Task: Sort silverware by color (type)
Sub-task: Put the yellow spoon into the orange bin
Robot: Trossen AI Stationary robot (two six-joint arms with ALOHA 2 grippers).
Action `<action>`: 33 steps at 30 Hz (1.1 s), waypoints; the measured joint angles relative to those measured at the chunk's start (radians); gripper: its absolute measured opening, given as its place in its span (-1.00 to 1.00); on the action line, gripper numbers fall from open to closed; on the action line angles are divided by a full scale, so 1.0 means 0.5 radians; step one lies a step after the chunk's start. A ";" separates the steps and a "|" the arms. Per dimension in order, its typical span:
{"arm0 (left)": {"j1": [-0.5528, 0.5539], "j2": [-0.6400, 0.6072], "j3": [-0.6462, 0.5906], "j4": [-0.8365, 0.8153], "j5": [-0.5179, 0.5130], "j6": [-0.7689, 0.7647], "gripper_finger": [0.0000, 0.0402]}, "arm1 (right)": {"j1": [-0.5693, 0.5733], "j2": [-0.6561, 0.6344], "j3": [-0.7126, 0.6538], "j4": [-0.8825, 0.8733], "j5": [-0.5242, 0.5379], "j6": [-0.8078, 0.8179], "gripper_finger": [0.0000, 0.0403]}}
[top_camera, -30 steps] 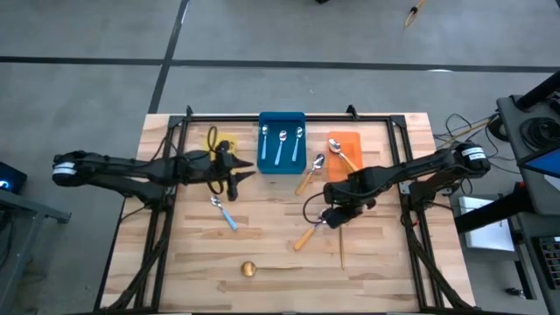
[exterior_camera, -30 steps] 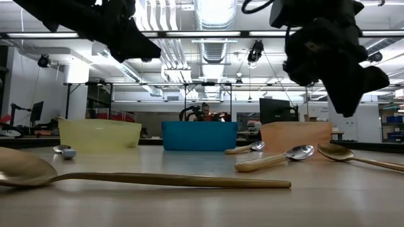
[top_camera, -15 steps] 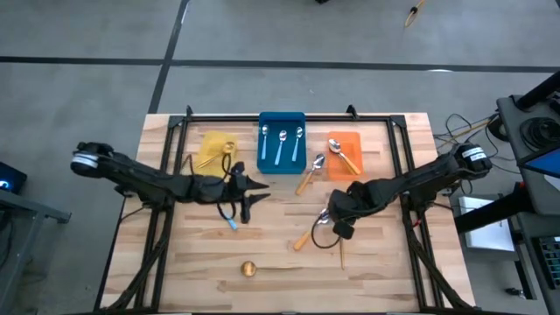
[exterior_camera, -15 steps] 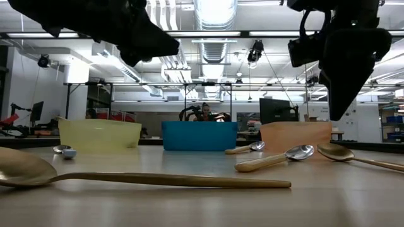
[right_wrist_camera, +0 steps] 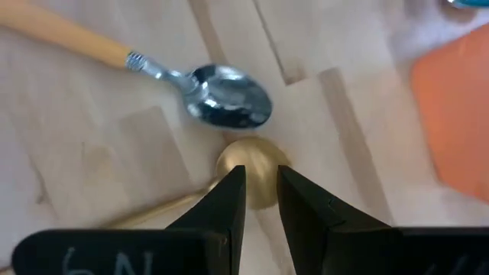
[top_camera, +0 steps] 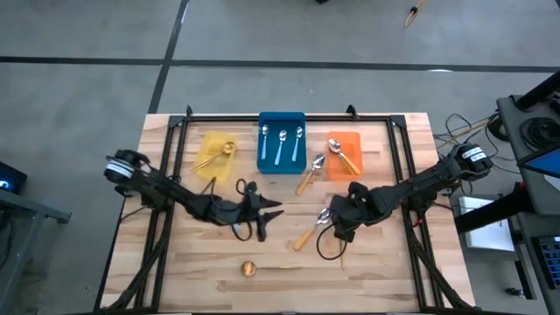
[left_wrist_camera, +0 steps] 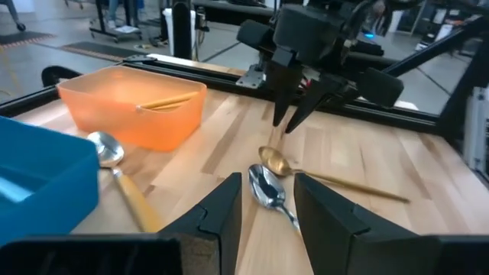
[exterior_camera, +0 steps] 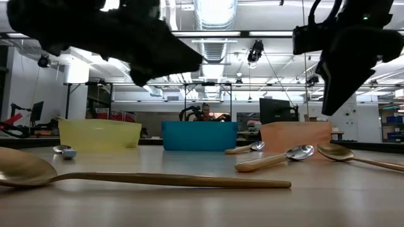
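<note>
Gold is what the right pincer (right_wrist_camera: pixel 261 200) hangs over: a gold spoon (right_wrist_camera: pixel 252 177) lies directly beneath its tips, bowl between the two fingers, which stand a little apart and hold nothing. Just beyond those tips lies an orange-handled spoon (right_wrist_camera: pixel 200 90), its bowl almost touching the gold one.

The step in hand looks like a pick of the gold spoon for the yellow bin (top_camera: pixel 214 150). The next move calls for a straight descent and a close on the bowl's neck without catching the neighbouring silver bowl.

The left pincer (top_camera: pixel 262 213) hovers mid-table, fingers parted and empty, pointing toward the right pincer. That narrows the room between them, so a lift upward first seems safest. The orange bin (right_wrist_camera: pixel 457 122) stands off to one side; how close the table edge comes I cannot judge well.
</note>
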 joint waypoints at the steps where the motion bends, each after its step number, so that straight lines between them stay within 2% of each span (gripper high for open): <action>1: 0.001 0.073 0.052 0.027 -0.007 0.007 -0.49 | 0.000 0.000 0.000 0.008 0.021 -0.004 -0.66; 4: -0.002 0.250 0.226 0.019 -0.009 0.072 -0.49 | 0.001 0.000 0.000 0.049 0.036 -0.004 -0.66; 9: -0.026 0.429 0.431 -0.177 -0.013 0.102 -0.49 | 0.001 0.000 0.000 0.103 0.035 -0.007 -0.66; 20: -0.065 0.616 0.480 -0.198 -0.123 0.051 -0.49 | 0.001 0.001 0.000 0.101 0.037 -0.023 -0.66; 28: -0.080 0.859 0.713 -0.186 -0.118 0.073 -0.49 | 0.000 0.002 0.000 0.117 0.333 -0.047 -0.66; 33: -0.082 0.993 0.888 -0.321 -0.116 0.083 -0.48 | 0.000 0.002 0.000 0.196 0.349 -0.109 -0.66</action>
